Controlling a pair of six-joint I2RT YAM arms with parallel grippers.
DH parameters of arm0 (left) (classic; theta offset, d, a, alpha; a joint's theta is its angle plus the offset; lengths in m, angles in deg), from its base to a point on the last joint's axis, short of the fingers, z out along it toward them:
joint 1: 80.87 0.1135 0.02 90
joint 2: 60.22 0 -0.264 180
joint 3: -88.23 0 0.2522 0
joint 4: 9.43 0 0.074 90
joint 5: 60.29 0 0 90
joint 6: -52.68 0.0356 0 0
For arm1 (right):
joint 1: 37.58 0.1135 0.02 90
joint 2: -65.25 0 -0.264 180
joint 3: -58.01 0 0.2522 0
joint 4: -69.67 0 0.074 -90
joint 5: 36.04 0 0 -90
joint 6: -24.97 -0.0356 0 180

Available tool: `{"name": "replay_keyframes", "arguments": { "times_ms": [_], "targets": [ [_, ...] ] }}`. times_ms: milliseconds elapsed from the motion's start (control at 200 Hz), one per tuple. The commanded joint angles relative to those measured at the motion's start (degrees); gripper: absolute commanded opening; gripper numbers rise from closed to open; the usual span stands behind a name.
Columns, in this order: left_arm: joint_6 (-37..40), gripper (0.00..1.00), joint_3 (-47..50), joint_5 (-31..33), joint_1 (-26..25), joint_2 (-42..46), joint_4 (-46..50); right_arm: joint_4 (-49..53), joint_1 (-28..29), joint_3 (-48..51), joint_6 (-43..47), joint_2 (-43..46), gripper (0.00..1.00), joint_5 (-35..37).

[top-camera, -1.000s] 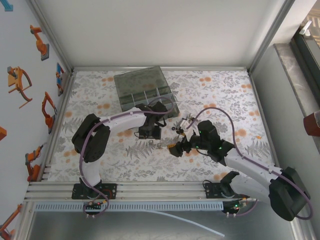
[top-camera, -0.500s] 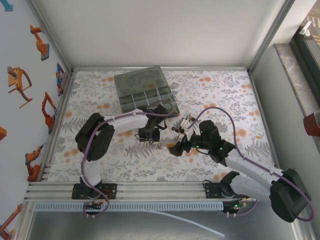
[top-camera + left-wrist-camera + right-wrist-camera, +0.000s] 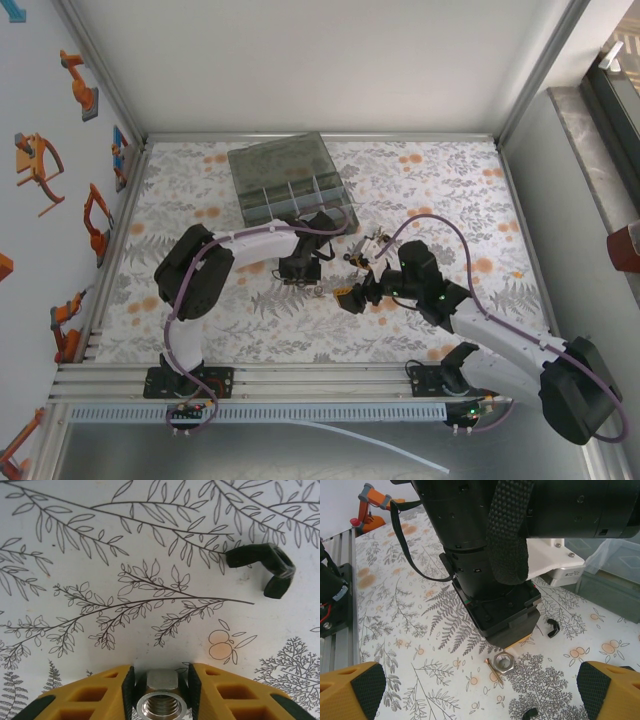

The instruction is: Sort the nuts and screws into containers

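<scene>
Right now the left hand [image 3: 160,680] is down at the leaf-printed surface [image 3: 150,540], its yellow fingers [image 3: 100,692] clenched on a silver nut [image 3: 161,702]. A pad presses each side of it, and the threaded hole faces up toward the wrist camera. A black wing nut [image 3: 262,567] lies well apart from that grip, ahead of the fingers and off to the right. From above, the left hand [image 3: 308,282] sits near the middle of the surface [image 3: 200,320], just in front of the grey box [image 3: 285,170], whose thin dividers mark off small compartments along its near side. A little cluster of small fasteners [image 3: 365,250] lies between the box and the right arm; I can't tell from there which are screws and which are nuts. The right hand [image 3: 350,297] hangs just beside the left one, released, with its jaws spread wide and nothing between them. In the right wrist view the right hand [image 3: 482,685] has one black-padded finger at each lower corner of the picture. Between them a silver hex nut [image 3: 503,662] rests on the surface at the foot of the left arm's tip, with a thin screw [image 3: 493,670] touching it. I can't tell whether that is the same nut the left hand grips. A wing nut [image 3: 552,627] lies near there too, to the right.
</scene>
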Motion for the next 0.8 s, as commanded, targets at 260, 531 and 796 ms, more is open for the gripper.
{"name": "replay_keyframes", "arguments": {
  "times_ms": [260, 531, 796],
  "targets": [
    [2.1, 0.24, 1.7, -0.7, 3.3, 10.2, -1.3, 1.8, 0.4, -4.6, 0.5, 0.2, 0.99, 3.4],
    [9.1, 0.24, -1.8, 1.7, 13.1, 16.0, 1.4, 6.4, 0.2, -20.4, 3.5, -14.4, 0.99, 12.1],
    [15.4, 0.23, -9.3, 6.0, 22.7, 9.2, 2.7, -9.7, 0.2, -13.6, 0.4, -21.3, 0.99, 8.7]
  ]
}}
